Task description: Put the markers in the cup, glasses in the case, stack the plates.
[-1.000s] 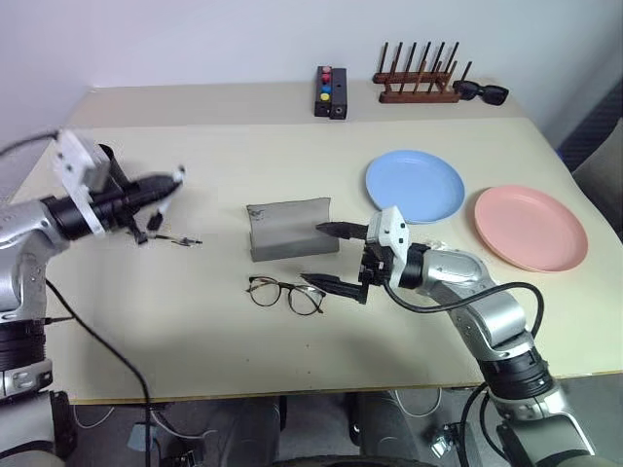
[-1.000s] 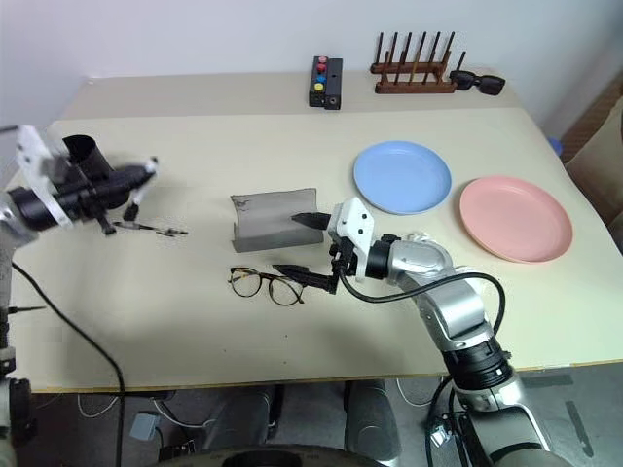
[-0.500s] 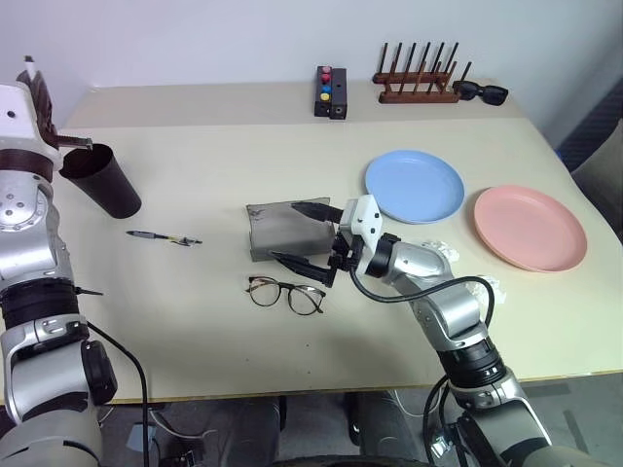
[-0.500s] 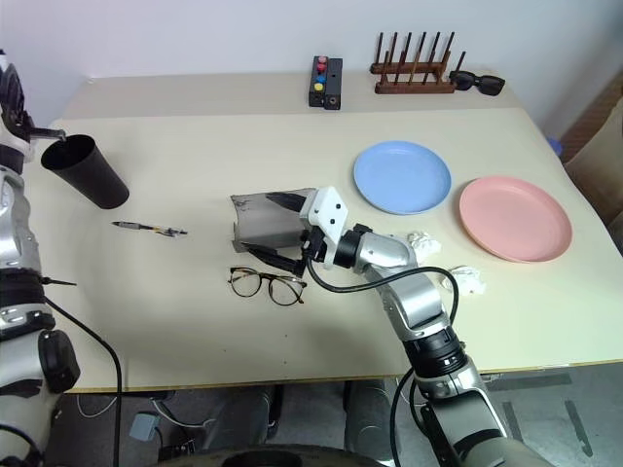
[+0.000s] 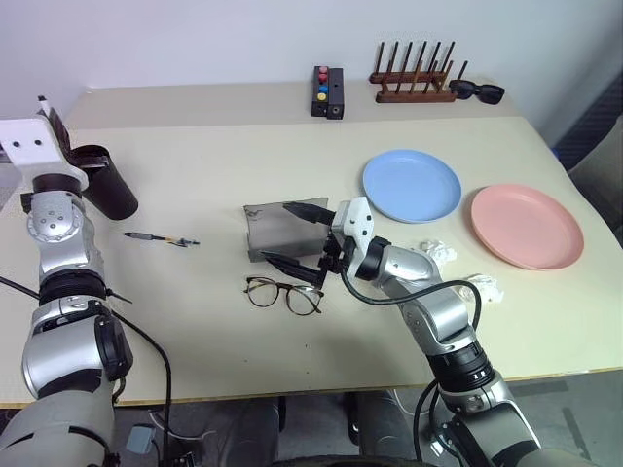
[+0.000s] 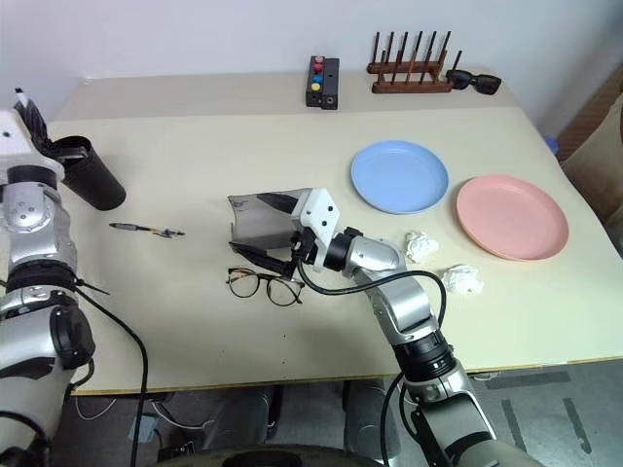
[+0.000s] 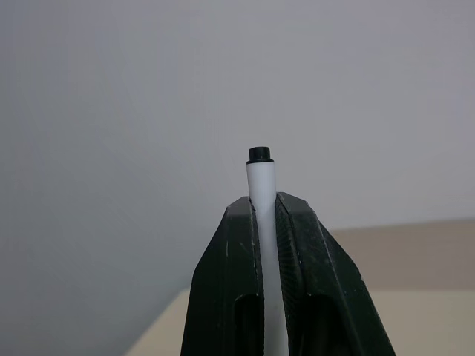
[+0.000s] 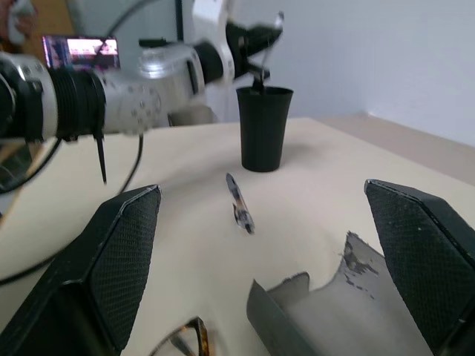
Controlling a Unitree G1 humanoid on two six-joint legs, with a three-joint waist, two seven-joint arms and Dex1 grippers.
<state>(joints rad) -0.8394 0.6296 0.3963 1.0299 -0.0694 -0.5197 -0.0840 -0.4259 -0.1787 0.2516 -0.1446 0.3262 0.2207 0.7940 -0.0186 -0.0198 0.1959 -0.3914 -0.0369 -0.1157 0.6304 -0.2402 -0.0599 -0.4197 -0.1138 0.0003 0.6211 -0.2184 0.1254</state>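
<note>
My left gripper (image 7: 263, 200) is shut on the white marker (image 7: 261, 174), whose black-capped end sticks out past the fingertips. It hangs just over the rim of the dark cup (image 5: 105, 182) at the table's left edge. The slim dark marker (image 5: 162, 238) lies on the table right of the cup. My right gripper (image 5: 298, 236) is open, with one finger over the open grey case (image 5: 271, 232) and the other just above the glasses (image 5: 282, 295). To the right, the blue plate (image 5: 412, 185) and the pink plate (image 5: 527, 226) lie side by side.
Along the back edge stand a black box with coloured buttons (image 5: 324, 90), a wooden peg rack (image 5: 414, 83) and black sunglasses (image 5: 479, 91). Two crumpled white paper balls (image 5: 436, 253) lie near my right forearm. A black cable hangs off the table's left front.
My left arm has swung from over the table out to the left and turned upward, carrying the white marker to the cup's rim. My right gripper has slid left up to the case.
</note>
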